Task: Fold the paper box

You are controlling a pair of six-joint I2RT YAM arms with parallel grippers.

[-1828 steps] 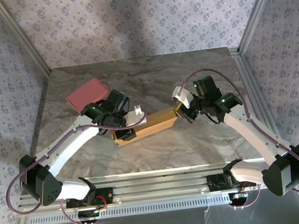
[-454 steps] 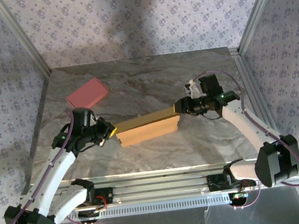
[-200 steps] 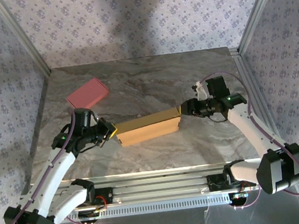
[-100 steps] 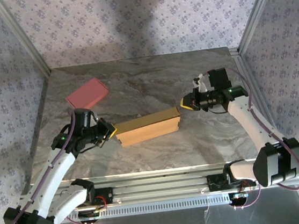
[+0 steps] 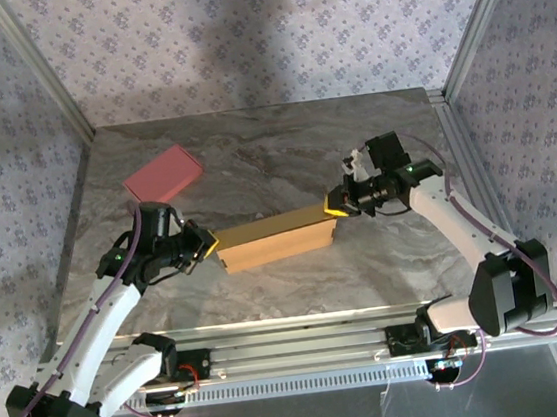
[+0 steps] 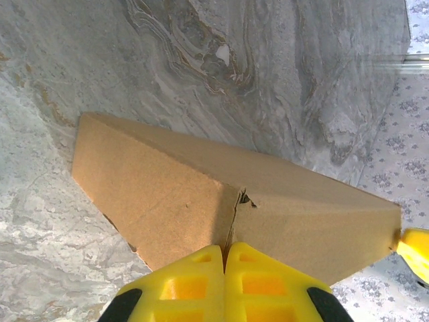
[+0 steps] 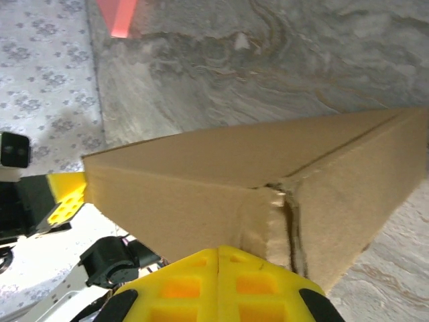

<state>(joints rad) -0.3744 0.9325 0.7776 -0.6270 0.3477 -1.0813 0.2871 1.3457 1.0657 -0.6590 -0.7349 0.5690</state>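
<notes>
Jaws on both arms are clenched with nothing between them, each pair butted against one end of the plain brown corrugated cardboard paper box (image 5: 277, 239); from above, the box lies near the middle of the grey marbled worktop (image 5: 281, 138), with the left jaws at its 9 o'clock end and the right jaws at its 3 o'clock end; a smaller pink flat rectangle (image 5: 162, 174) sits well apart at its 10 o'clock; the box reads as a closed shallow slab, so I judge the folding mostly done, with only squaring and seating of the end flaps left.

Left wrist view: the yellow pads (image 6: 188, 282) meet flush and touch the box (image 6: 201, 194) at an end corner, where a small dark gap shows at the seam; the faces look flat and clean.

Right wrist view: the pads (image 7: 181, 282), pressed together, touch the other end of the box (image 7: 201, 181); its corner seam is crumpled and slightly raised, probably not fully tucked.
</notes>
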